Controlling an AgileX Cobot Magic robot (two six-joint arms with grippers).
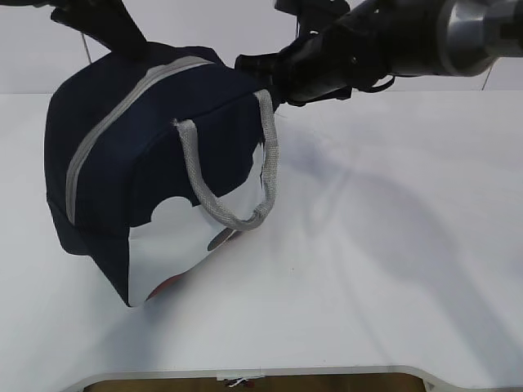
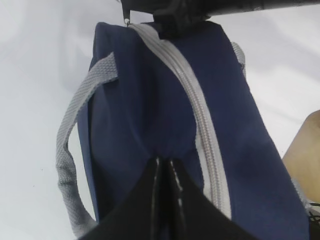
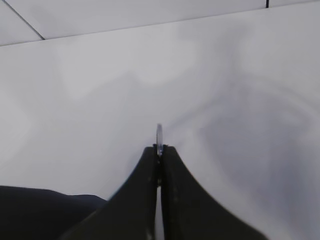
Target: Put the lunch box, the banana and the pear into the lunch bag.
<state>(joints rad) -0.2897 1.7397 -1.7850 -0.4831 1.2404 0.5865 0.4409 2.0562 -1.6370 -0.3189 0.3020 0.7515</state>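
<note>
On white table [image 1: 392, 269], both grippers pinch zipped lunch bag [image 1: 122, 155] w/ jaws shut

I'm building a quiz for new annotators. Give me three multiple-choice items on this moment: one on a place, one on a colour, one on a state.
1. Where does the left gripper pinch the lunch bag?
A. on a grey handle
B. on the navy fabric beside the zipper
C. on the white panel

2. What colour is the zipper?
A. red
B. black
C. grey

3. How is the zipper along the stretch in view?
A. closed
B. wide open
C. torn off

Answers:
1 B, the left wrist view shows the shut tips bunching navy cloth next to the zipper.
2 C, it runs as a grey band across the navy top.
3 A, the teeth meet with no gap showing.
</note>
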